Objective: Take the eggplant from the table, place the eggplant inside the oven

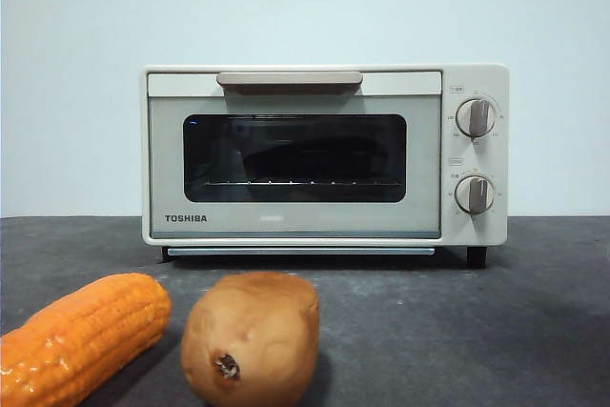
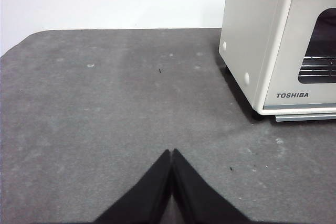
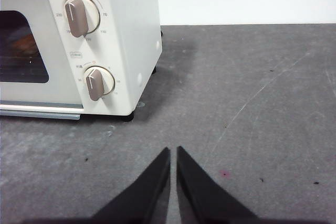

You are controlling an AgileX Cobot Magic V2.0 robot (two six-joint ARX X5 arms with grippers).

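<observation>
The oven (image 1: 324, 154) door is shut, with a dark long shape behind the glass at 12 o'clock that may be the eggplant (image 1: 319, 152); none lies on the table (image 1: 496, 321). Left gripper (image 2: 171, 153) and right gripper (image 3: 174, 150) hang pinched, empty. Confirm before moving.

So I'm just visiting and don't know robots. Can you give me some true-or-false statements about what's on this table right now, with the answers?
1. The oven door is shut. True.
2. A corn cob lies beside a pear in front of the oven. True.
3. The left gripper holds the pear. False: its jaws are closed on nothing, over bare table.
4. The eggplant lies on the table next to the corn. False: no eggplant shows on the table; a dark shape behind the oven glass is too dim to identify.
5. The right gripper grips an oven knob. False: it is apart from the oven.
</observation>
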